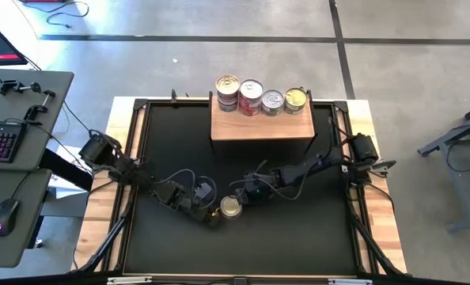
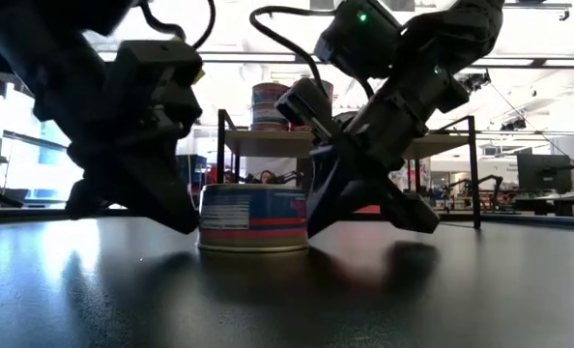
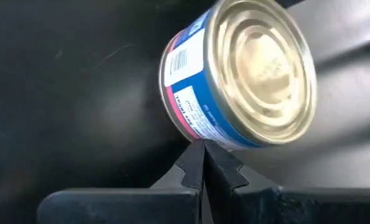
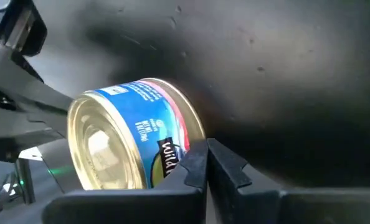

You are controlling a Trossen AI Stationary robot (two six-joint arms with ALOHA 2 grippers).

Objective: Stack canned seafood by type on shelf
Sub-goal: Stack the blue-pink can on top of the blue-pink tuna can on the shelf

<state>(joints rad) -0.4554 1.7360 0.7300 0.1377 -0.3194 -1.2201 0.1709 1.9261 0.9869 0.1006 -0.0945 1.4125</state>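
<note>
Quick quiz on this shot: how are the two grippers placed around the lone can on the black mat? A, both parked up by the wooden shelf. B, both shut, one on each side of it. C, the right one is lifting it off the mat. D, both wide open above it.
B: the left gripper and right gripper have their fingers shut, flanking the can, which sits flat on the mat.

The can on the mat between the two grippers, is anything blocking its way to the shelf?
Nothing visible lies on the mat between the can and the shelf. The right gripper, shut, sits beside the can on the shelf side; the left gripper, shut, flanks it opposite.
</note>
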